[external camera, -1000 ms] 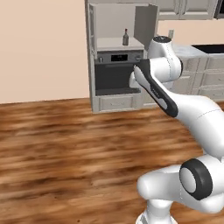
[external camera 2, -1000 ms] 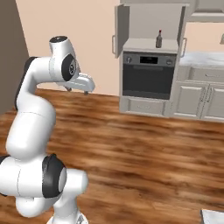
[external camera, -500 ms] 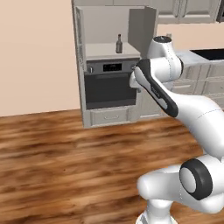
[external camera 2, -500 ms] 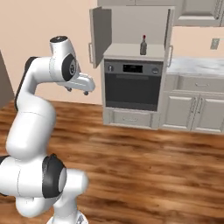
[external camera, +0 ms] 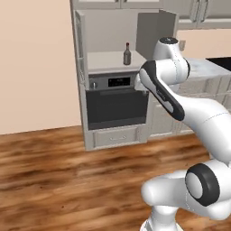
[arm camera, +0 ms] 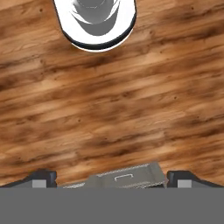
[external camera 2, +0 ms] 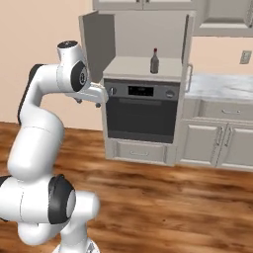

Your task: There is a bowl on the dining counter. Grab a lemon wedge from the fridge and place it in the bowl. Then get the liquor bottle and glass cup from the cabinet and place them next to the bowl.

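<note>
The liquor bottle (external camera: 127, 53) (external camera 2: 154, 61), dark with a red cap, stands upright on the plain beige shelf of the open cabinet (external camera: 113, 31) (external camera 2: 143, 34), at about twelve o'clock in both base views. The gripper (external camera 2: 88, 102) (arm camera: 112, 177) hangs from the raised arm, well apart from the bottle and lower than the shelf, at about ten o'clock in the right base view. It points down at the wooden floor (external camera: 54, 176) (external camera 2: 173, 207) (arm camera: 109, 109), its two fingertips (arm camera: 41, 177) spread wide with nothing between them. Both cabinet doors stand swung outward, flanking the shelf. A built-in oven (external camera: 116, 108) (external camera 2: 142, 112) with a dark door sits directly under the shelf. Bare floor stretches between the robot and the oven. Beige drawer units with a marble top (external camera 2: 217, 128) stand to the oven's right.
</note>
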Controlling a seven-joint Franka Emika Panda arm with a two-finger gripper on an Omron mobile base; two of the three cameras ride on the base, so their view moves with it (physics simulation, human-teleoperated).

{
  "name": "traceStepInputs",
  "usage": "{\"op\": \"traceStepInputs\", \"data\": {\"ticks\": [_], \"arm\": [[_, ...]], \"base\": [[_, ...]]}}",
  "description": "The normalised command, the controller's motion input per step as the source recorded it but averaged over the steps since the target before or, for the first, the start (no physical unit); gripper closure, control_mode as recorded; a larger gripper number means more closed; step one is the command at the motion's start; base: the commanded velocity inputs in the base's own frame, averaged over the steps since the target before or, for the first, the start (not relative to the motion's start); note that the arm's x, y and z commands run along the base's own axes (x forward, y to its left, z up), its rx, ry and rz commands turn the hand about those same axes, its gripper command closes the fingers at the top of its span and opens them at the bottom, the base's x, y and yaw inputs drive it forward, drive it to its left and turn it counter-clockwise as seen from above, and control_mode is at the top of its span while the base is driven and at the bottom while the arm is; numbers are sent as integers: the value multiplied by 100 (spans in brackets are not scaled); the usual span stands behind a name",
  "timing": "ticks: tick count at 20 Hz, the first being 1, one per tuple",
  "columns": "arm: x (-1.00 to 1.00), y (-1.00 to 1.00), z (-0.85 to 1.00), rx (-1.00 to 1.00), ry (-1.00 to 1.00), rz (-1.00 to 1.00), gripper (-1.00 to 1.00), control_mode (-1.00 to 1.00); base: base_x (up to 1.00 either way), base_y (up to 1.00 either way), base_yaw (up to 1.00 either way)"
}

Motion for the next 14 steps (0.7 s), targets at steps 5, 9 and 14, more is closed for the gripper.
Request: {"op": "traceStepInputs", "data": {"ticks": [5, 9, 14], "arm": [[0, 0, 0, 0, 0, 0, -100, 100], [0, 0, 0, 0, 0, 0, -100, 100], [0, 0, 0, 0, 0, 0, -100, 100]], "base": [[100, -8, 0], [100, -17, 0], [100, -28, 0]]}}
